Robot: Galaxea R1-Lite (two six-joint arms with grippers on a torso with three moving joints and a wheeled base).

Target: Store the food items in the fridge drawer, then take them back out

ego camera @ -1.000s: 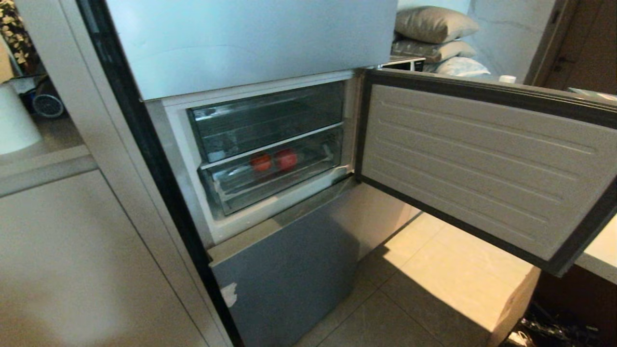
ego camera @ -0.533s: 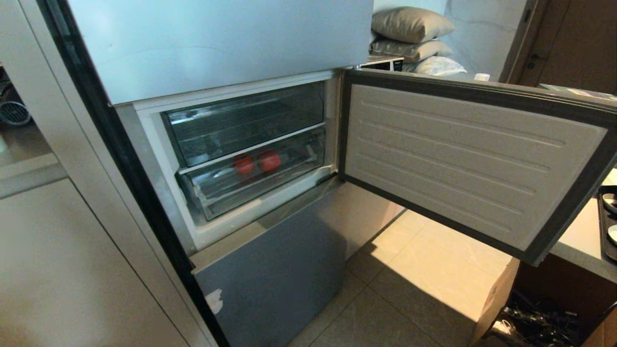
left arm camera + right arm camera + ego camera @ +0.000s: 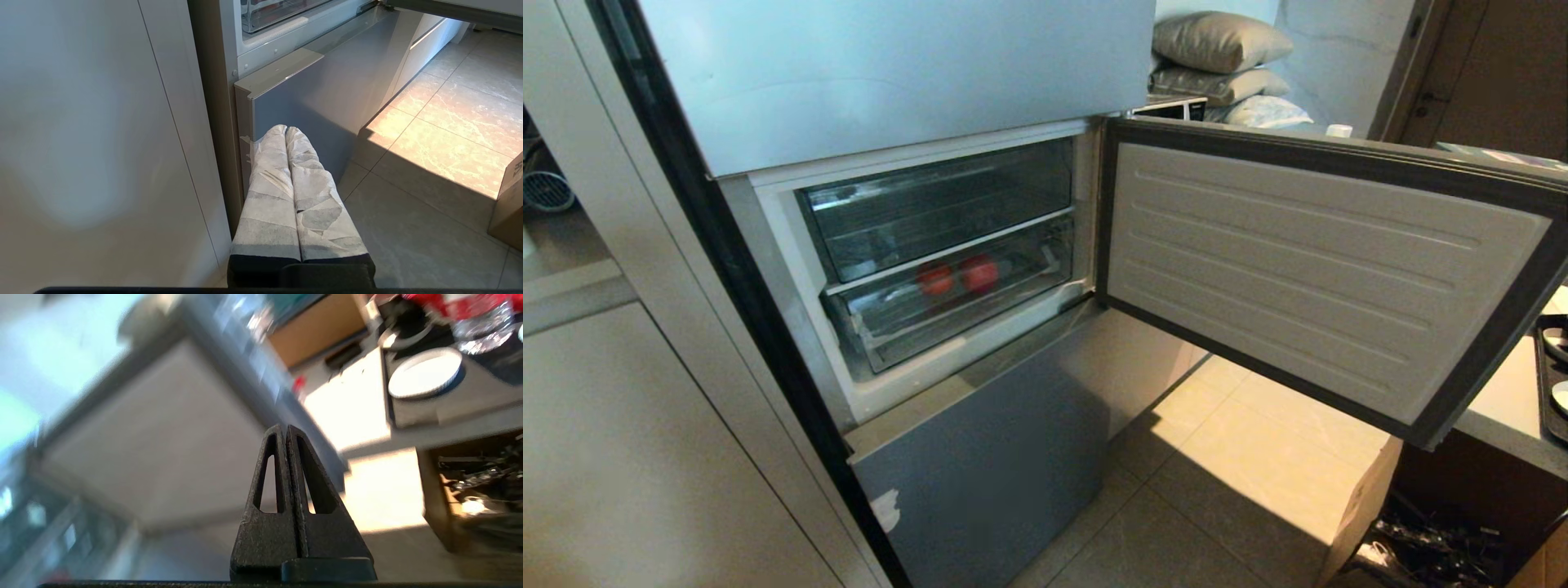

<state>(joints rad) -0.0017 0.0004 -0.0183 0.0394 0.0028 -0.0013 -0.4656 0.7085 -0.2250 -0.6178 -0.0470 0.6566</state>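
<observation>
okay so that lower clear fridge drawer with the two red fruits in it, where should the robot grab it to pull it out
Probably the front lip of the fridge drawer, near its middle, coming straight in from the open front. The open door stands to the right, a shelf lies close above, and the red fruits sit farther back, clear of the lip.

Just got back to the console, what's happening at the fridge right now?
Nothing is being handled at the moment. The fridge door stands open, and the two red fruits sit side by side in the lower clear drawer, which is pushed in. The left gripper hangs low by the fridge's bottom door, jaws shut and empty. The right gripper is also shut and empty, facing the open door.
</observation>
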